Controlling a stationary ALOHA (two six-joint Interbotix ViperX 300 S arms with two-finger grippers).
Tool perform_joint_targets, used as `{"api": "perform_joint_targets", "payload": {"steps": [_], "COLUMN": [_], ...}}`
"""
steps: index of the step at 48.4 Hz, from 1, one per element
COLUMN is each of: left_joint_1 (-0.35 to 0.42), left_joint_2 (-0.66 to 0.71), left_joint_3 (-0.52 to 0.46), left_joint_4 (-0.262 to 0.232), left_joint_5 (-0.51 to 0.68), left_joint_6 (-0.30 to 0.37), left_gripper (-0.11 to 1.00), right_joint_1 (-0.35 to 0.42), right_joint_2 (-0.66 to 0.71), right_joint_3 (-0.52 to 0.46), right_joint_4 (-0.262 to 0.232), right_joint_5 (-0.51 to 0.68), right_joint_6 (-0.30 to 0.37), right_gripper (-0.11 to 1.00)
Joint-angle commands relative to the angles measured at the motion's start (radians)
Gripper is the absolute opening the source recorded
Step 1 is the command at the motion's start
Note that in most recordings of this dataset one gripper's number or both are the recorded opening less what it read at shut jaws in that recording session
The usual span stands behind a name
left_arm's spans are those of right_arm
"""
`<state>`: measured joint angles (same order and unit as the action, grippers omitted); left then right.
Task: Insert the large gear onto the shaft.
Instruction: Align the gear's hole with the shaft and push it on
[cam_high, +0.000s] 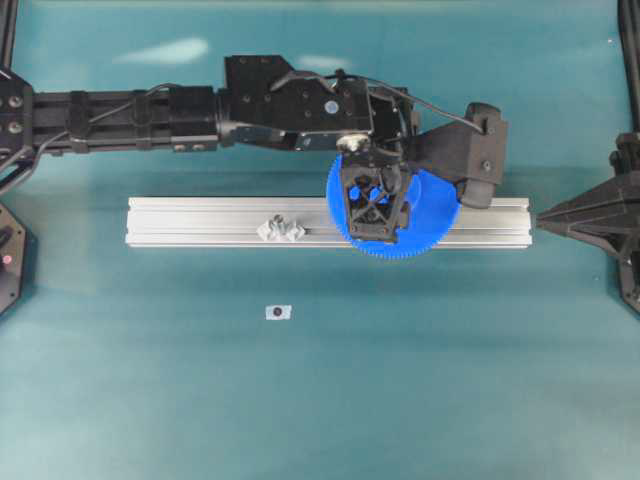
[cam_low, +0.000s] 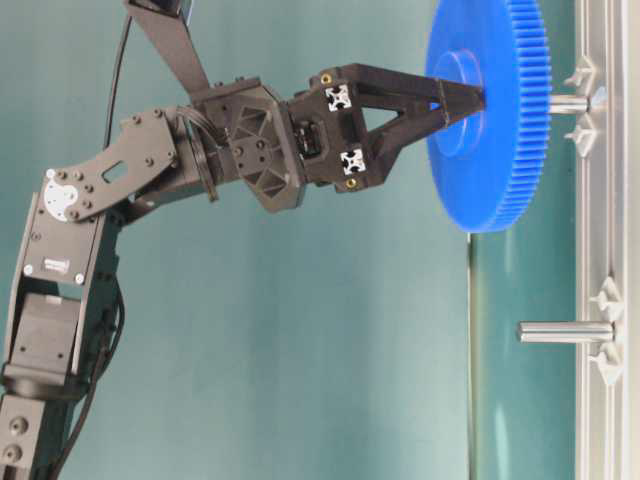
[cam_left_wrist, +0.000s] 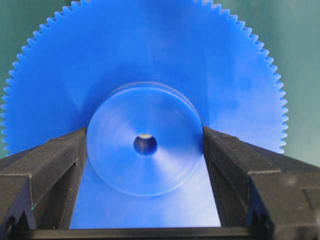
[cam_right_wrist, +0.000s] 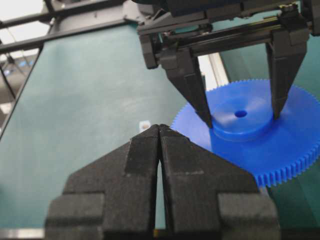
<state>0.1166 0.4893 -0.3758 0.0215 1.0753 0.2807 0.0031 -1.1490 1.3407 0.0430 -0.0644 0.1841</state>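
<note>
A: Where is the large gear just now?

B: Off the table, carried flat-face-down over the right part of the aluminium rail. The left gripper has its jaws pinching the raised hub, one on each side, so the toothed rim is left alone and the centre hole stays open between them.

A: Why grip the hub and not the rim?

B: My guess is that it keeps the hole on the gripper's own axis, which makes lining it up simpler. From table level the shaft stands right at the gear's underside, on the hub's line, with its two little mounts beside it. Something pale shows inside the hole in the left wrist view, perhaps the pin's tip, but I cannot tell whether it has entered.

A: Anything else about?

B: A second pin stands free further along the rail, well apart from the gear and outside its rim. A small pale piece lies alone on the table, nearer the front. The right gripper waits off at the right end of the rail, jaws pressed together, holding nothing.

A: So what stands in the way?

B: Nothing I can see. The likelier trouble is a slight tilt or offset making the hole bind on the pin.
</note>
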Motion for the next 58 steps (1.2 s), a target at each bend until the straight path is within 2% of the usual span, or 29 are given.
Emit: {"api": "perform_joint_targets", "payload": {"steps": [1, 14, 34, 58], "left_joint_1": [0.005, 0.009, 0.021, -0.026], "left_joint_2": [-0.020, 0.017, 0.018, 0.023], "left_joint_3": [-0.049, -0.078, -0.057, -0.041], "left_joint_4": [0.002, 0.002, 0.002, 0.002], "left_joint_5": [0.009, 0.012, 0.043, 0.051], "left_joint_6": [0.015, 0.026, 0.014, -0.025], "left_gripper": [0.76, 0.76, 0.76, 0.76], "right_joint_1": [-0.002, -0.006, -0.006, -0.006], "right_joint_2": [0.005, 0.005, 0.003, 0.000], "right_joint_3": [-0.011, -0.006, -0.005, -0.005], "right_joint_4": [0.000, -0.002, 0.000, 0.000], "right_joint_5": [-0.005, -0.005, -0.005, -0.005], "right_joint_6": [0.012, 0.012, 0.012, 0.012], "right_gripper": [0.05, 0.05, 0.05, 0.05]}}
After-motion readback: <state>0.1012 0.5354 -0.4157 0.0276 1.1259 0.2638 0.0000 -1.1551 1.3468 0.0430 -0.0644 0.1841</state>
